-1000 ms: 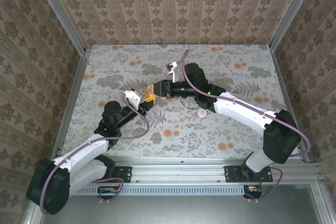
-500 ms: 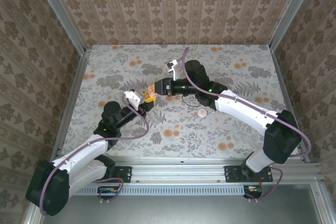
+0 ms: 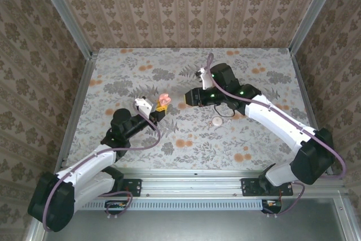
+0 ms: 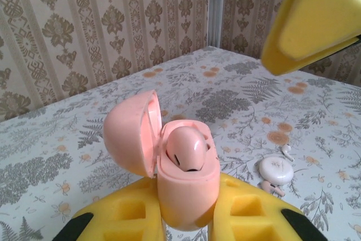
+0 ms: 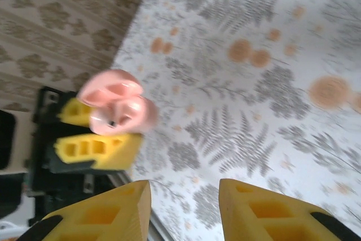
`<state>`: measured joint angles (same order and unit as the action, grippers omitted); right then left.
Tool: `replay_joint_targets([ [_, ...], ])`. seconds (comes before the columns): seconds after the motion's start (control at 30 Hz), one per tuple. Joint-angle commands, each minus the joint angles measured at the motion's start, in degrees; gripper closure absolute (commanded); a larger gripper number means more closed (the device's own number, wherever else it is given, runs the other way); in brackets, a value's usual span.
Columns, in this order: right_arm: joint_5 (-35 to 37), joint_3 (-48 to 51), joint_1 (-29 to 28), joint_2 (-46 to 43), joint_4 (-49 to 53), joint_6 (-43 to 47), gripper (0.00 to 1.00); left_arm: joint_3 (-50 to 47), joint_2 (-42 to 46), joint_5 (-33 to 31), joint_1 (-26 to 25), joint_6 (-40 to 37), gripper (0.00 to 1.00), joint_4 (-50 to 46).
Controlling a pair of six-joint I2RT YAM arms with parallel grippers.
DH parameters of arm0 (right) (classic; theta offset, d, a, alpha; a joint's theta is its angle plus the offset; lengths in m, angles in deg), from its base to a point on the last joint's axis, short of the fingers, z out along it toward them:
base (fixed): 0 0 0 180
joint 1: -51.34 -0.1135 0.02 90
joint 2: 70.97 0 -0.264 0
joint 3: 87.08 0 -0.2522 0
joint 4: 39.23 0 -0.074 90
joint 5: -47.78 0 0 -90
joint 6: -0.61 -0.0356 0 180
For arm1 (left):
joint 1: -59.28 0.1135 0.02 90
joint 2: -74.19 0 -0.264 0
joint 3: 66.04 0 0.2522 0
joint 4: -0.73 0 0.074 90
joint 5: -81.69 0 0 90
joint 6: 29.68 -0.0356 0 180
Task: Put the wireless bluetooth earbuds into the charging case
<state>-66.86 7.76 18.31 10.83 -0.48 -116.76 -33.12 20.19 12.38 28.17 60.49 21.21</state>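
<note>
Pink and lid-up, the case (image 4: 183,179) is clamped at its base in the left tool (image 3: 159,109), above the tabletop (image 3: 254,150). The right tool (image 5: 184,193) has backed off it in the last second, jaws part open and empty. That probably frees it to fetch the earbuds (image 4: 286,151) by the white disc (image 4: 274,170).
</note>
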Motion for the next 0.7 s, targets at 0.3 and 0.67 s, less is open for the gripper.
replay_joint_targets([
  [0.3,13.8,-2.3,2.5,7.9,28.7,8.5,0.63,-0.8,-0.1,-2.1,-0.4,0.0,0.93,-3.7],
  [0.67,15.3,-7.8,2.8,23.2,27.2,10.7,0.60,-1.1,-0.5,-3.0,-0.3,-0.3,0.93,-3.9],
])
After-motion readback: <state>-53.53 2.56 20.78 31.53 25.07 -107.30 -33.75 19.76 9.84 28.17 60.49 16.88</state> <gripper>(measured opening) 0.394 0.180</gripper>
